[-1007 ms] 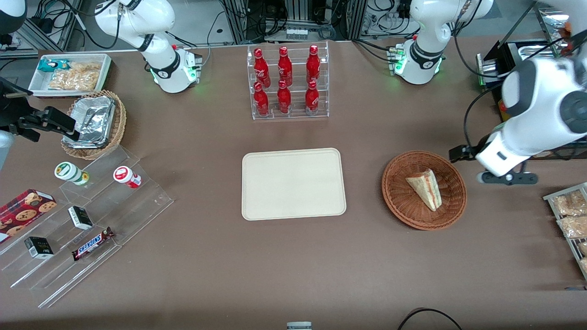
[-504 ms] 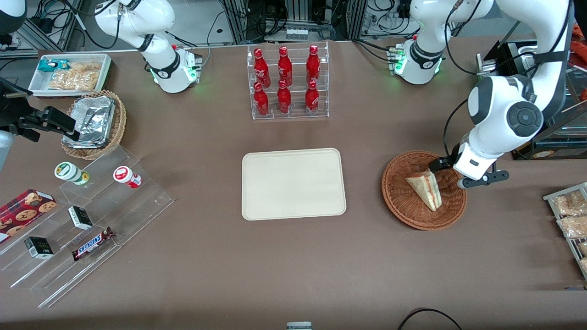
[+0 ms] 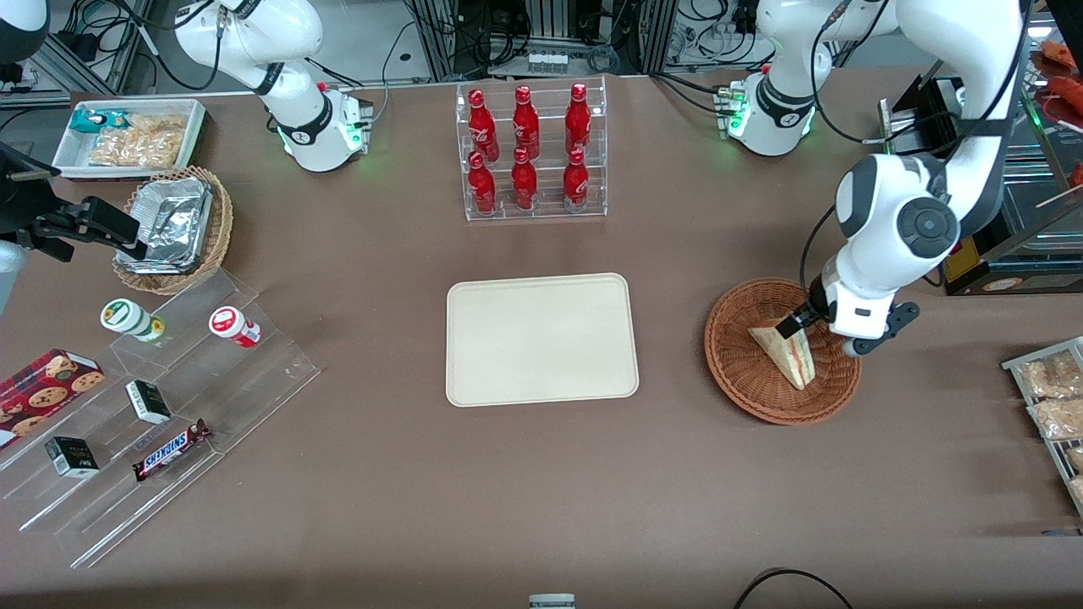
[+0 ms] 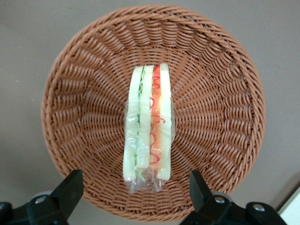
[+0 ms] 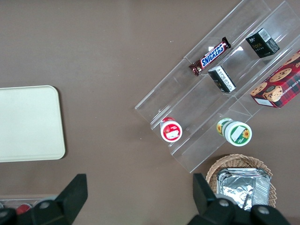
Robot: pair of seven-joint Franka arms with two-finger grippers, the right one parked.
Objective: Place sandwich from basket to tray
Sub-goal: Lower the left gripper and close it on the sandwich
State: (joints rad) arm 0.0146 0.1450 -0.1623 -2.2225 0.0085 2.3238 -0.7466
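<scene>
The sandwich (image 3: 787,355), a wrapped pale wedge with red and green filling, lies in the round reddish-brown wicker basket (image 3: 744,385) toward the working arm's end of the table. It also shows edge-up in the left wrist view (image 4: 147,131), inside the basket (image 4: 220,112). My left gripper (image 3: 825,331) hangs open above the basket, over the sandwich's wide end, holding nothing; its fingers (image 4: 70,187) are still higher than the basket's rim. The cream-beige tray (image 3: 541,338) lies flat and bare at the table's middle, beside the basket.
A clear rack of red bottles (image 3: 529,152) stands farther from the camera than the tray. A lighter wicker basket with foil trays (image 3: 173,228), a white bin of snacks (image 3: 127,135) and a clear stepped shelf with snacks (image 3: 161,414) lie toward the parked arm's end. Packets (image 3: 1049,397) lie near the basket.
My left arm has swung in from the table's edge and come over the basket, lowering the open gripper toward the sandwich. The sandwich and the basket have not moved.
</scene>
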